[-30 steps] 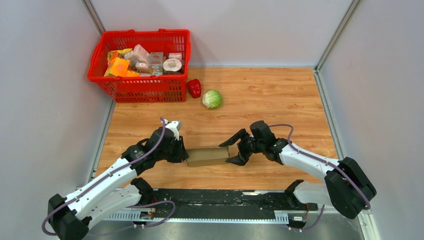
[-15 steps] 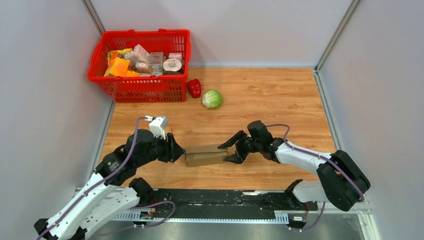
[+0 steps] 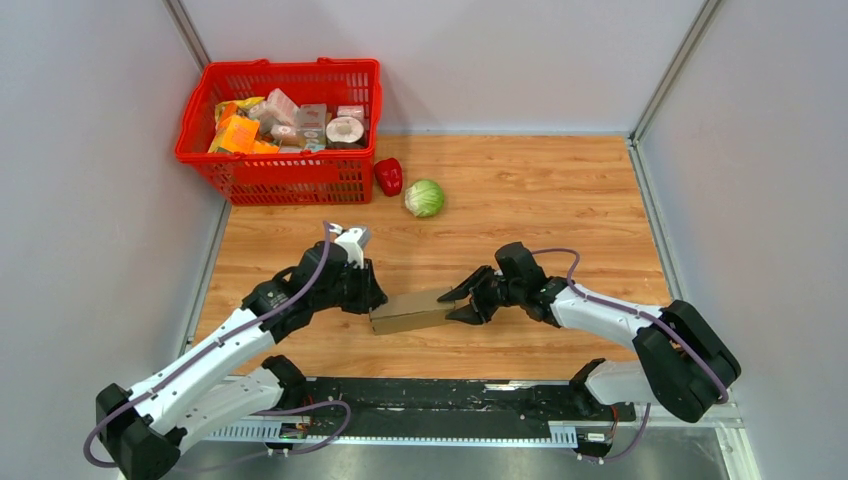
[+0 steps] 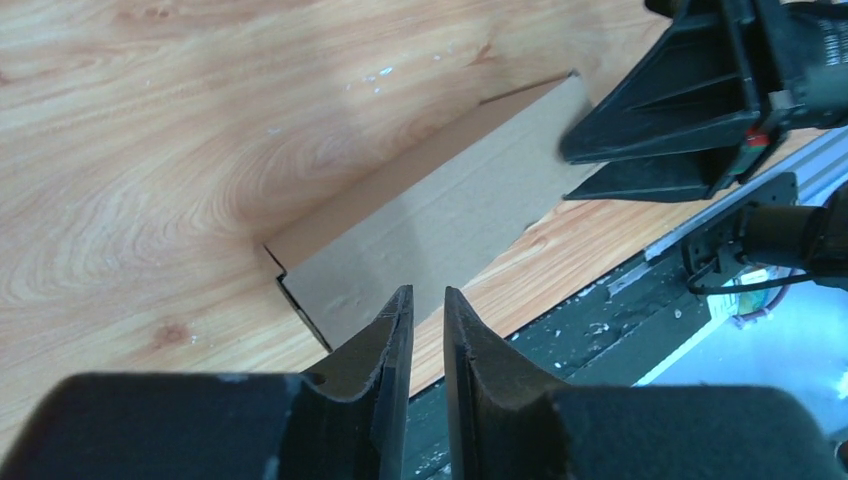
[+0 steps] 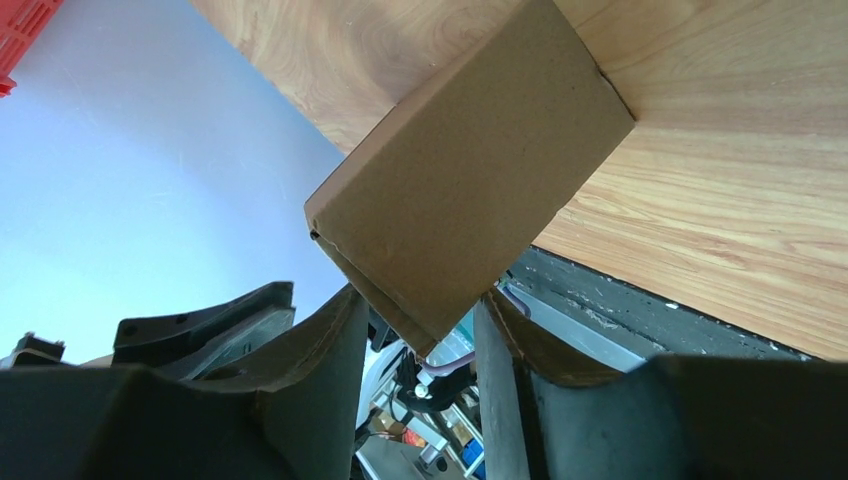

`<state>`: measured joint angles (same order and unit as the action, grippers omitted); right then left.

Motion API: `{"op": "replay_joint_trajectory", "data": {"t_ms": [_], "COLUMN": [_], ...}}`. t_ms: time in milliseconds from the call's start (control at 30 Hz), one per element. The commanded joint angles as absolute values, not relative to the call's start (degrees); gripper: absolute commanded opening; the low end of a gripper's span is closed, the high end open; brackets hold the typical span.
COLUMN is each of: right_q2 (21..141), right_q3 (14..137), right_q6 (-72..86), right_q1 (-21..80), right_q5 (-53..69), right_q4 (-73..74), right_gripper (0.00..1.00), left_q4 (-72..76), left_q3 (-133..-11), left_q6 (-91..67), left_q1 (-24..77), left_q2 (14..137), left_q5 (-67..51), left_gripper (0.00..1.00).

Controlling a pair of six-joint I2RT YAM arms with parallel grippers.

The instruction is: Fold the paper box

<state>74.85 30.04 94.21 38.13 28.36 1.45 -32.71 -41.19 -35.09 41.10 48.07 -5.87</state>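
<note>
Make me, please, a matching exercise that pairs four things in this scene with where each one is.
Things:
1. paper box
2. cabbage
3. red basket
4. right hand

Places:
A. far-left corner of the table
B. on the table, near its front edge
C. around one end of the box
D. just right of the red pepper

Pairs: 1-B, 2-D, 3-A, 4-C

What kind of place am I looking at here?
Probably a robot test cell: a wood-grain table boxed in by plain grey walls, a left arm and right arm bolted at its edge, and a red basket of groceries as props.
</note>
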Motion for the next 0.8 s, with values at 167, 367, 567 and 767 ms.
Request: {"op": "replay_joint_trajectory", "data": {"t_ms": [167,367,567,767], "right_q2": [76.4,75.9,74.3,77.9], "right_q3": [30.1,30.3,34.2,40.3], "right_q6": [90.4,86.1,65.0,47.9], "right_q1": [37.9,37.1,35.5,35.4], "right_q5": [26.6,27.2,32.1,39.0], "right_q4": [1.6,0.5,-3.4,1.5], "right_gripper": [0.33,0.39,0.67,0.69], "left_q4": [-27.0,-26.5,-26.2,-25.8], "left_q3": [-33.5,-29.0,-25.1,-23.2], "left_q6": [-38.1,-39.7,-40.5,-40.2], "left_q1": [39.9,39.9,40.0,39.9], "left_q2": [45.2,42.3,40.3,39.1], "left_q5": [-5.5,-5.8,-5.4,-6.0], "left_gripper": [0.18,0.15,0.14,0.15]}}
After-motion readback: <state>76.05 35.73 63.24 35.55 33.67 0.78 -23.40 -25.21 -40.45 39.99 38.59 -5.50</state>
